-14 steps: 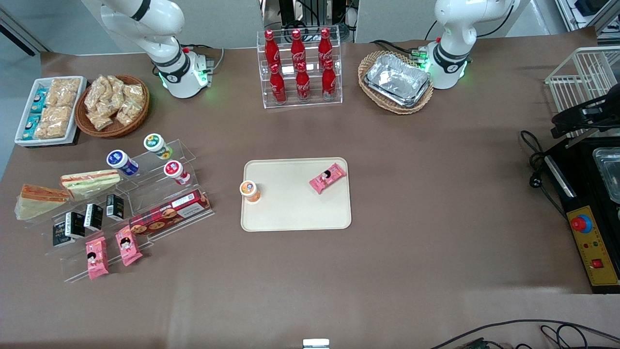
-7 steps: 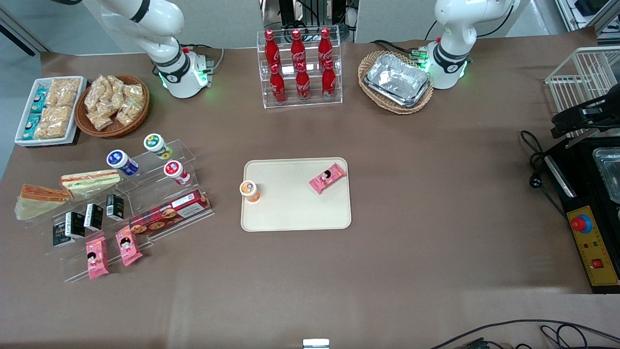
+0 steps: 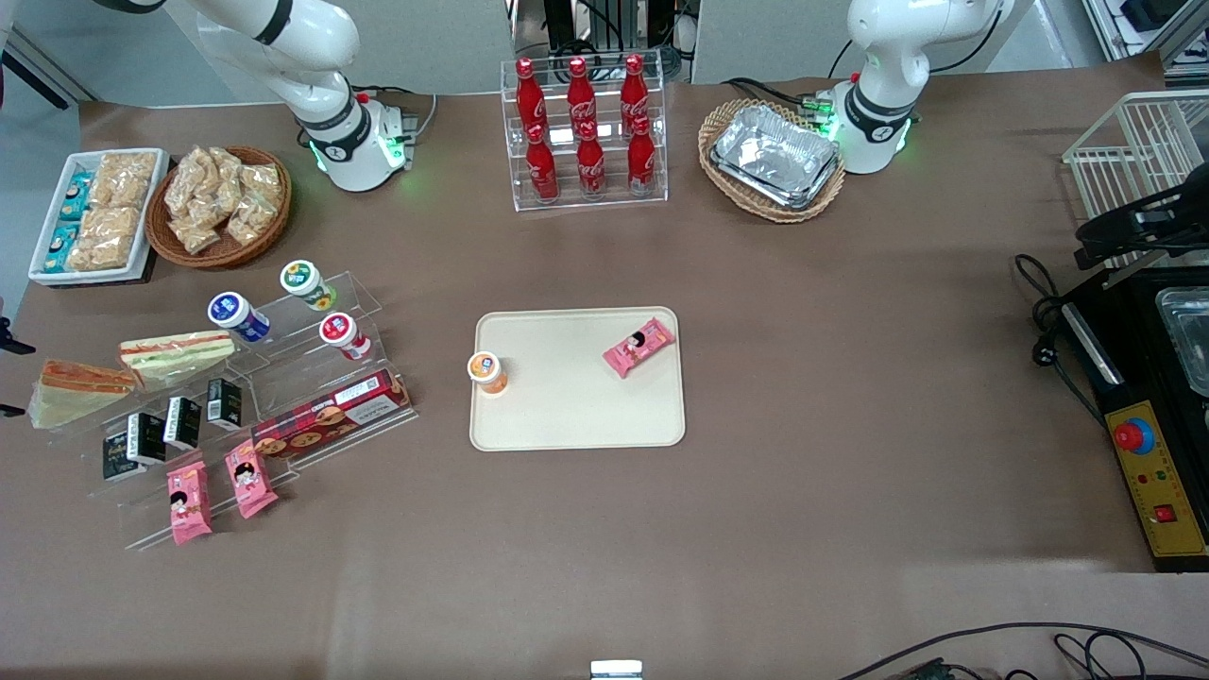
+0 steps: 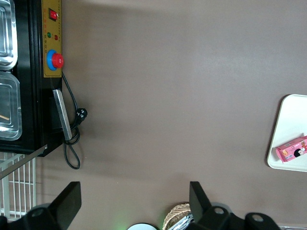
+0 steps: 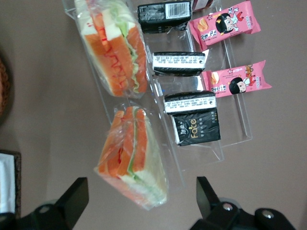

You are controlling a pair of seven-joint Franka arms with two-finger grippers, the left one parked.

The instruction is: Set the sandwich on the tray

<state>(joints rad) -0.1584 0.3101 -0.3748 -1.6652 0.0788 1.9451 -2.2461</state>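
Note:
The sandwich (image 3: 74, 387), a wrapped wedge with a bright orange-red filling edge, lies on a clear acrylic stand at the working arm's end of the table. It also shows in the right wrist view (image 5: 132, 155). My right gripper (image 5: 139, 203) hovers above it, open and empty, with its fingers wide apart on either side of the sandwich's broad end. In the front view only black bits of the gripper (image 3: 6, 378) show at the picture's edge beside the sandwich. The cream tray (image 3: 576, 416) lies at the table's middle and also shows in the left wrist view (image 4: 290, 122).
A second wedge sandwich with green filling (image 3: 176, 351) lies beside the first one (image 5: 115, 52). Black cartons (image 5: 192, 117) and pink snack packets (image 5: 235, 82) sit on the same stand. An orange-lidded cup (image 3: 487, 370) and a pink packet (image 3: 639, 346) are on the tray.
The black tips of my right gripper have come into the front view at the edge beside the sandwich. Nothing on the table has moved.

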